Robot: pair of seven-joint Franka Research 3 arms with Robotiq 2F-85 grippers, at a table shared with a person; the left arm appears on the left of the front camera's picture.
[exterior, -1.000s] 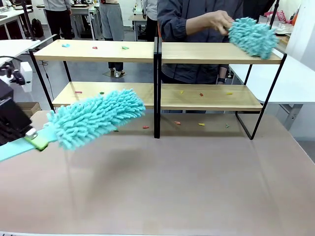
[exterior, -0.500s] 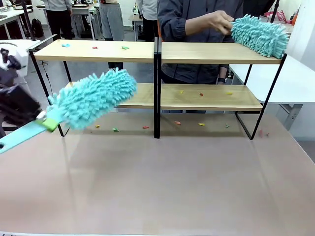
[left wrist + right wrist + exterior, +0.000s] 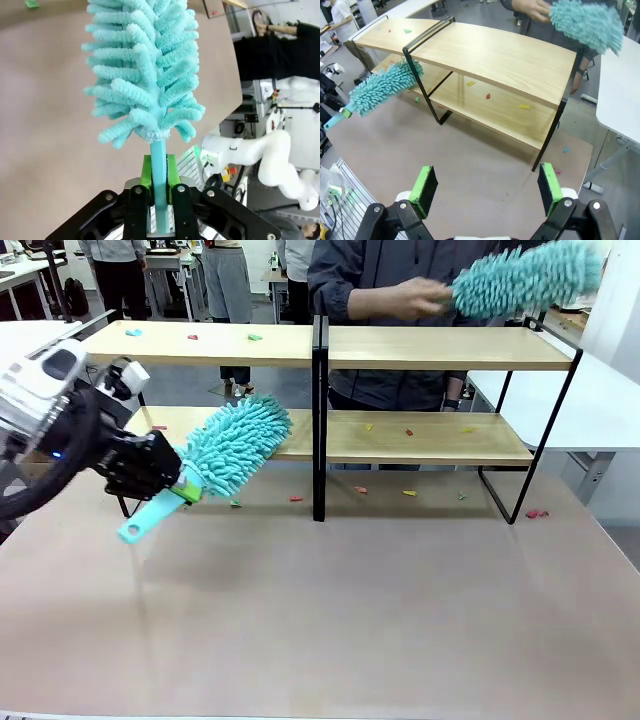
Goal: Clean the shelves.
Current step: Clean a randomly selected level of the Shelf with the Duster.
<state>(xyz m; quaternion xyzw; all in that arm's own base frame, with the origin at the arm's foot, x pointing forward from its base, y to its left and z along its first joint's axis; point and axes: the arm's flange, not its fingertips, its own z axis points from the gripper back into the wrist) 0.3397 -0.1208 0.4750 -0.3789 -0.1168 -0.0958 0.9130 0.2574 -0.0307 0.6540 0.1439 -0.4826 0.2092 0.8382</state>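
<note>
My left gripper clamps the flat handle of a shaggy teal duster by the wooden shelves; my right gripper gapes wide.

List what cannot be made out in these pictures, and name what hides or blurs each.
- Front view: the person's teal fluffy duster and hand are motion-blurred; the grip is unclear.
- Left wrist view: the teal shaggy duster held in the left claw has its tip cut off by the top edge.
- Front view: small coloured scraps on the light wooden two-tier shelves are too small to identify.
</note>
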